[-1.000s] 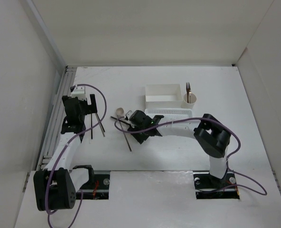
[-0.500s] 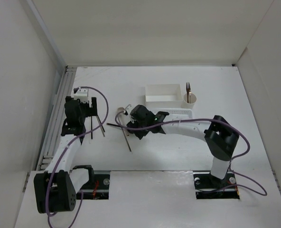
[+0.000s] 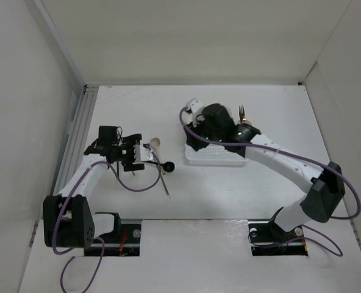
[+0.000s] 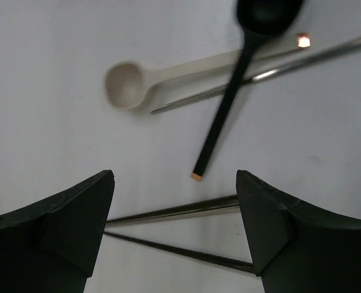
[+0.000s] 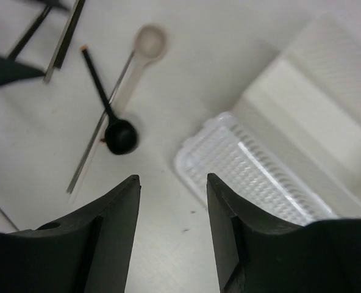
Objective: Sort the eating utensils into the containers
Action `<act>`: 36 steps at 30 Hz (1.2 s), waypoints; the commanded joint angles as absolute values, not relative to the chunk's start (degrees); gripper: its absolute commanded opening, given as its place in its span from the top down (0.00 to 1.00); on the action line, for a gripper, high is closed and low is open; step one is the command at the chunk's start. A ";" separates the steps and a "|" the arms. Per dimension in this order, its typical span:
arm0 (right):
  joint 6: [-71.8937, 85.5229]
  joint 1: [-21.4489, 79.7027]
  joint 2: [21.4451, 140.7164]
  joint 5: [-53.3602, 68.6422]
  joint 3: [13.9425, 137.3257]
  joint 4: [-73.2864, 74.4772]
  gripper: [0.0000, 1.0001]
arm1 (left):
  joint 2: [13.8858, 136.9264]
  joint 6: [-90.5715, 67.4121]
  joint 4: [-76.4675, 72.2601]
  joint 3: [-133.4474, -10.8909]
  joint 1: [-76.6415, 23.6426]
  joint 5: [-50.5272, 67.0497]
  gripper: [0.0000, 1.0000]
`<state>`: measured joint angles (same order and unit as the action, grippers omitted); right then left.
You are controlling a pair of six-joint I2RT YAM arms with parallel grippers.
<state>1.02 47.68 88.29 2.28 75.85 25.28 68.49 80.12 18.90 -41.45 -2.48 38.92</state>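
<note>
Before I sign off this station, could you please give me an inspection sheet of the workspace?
Surface: white table, no spills seen.
Job's things: black round-bowled spoon lies across beige round-bowled spoon and thin metal stick; small metal fork stands in cream cylindrical cup; white mesh-walled basket beside white square box.
Clutter: nothing seen.
End effectors: left end effector open above two thin sticks; right end effector open, empty.
Cables: purple cables trail along both arms.
Surroundings: white walls on three sides.

Robotics lab test cell, plain white walls, white table, 2 bolted arms, purple cables
</note>
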 commanded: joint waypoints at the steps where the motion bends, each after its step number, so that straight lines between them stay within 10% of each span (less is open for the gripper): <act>1: -1.04 43.07 81.48 5.97 75.41 21.01 0.47 | 73.18 102.64 38.10 -45.87 -4.04 43.86 0.22; 15: -5.18 32.17 72.25 11.07 72.16 17.23 0.46 | 98.77 108.27 61.33 -67.93 -7.65 42.63 0.35; 26: -6.94 28.13 73.48 11.69 73.39 17.75 0.46 | 101.16 95.73 46.35 -65.84 -11.24 37.10 0.32; 36: -7.47 27.60 74.71 12.83 74.44 17.75 0.46 | 100.11 90.18 36.91 -60.47 -14.41 29.71 0.59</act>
<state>-6.66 28.08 74.89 11.60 72.23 20.51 101.25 90.85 37.91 -62.50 -14.00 32.14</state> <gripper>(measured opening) 0.543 0.418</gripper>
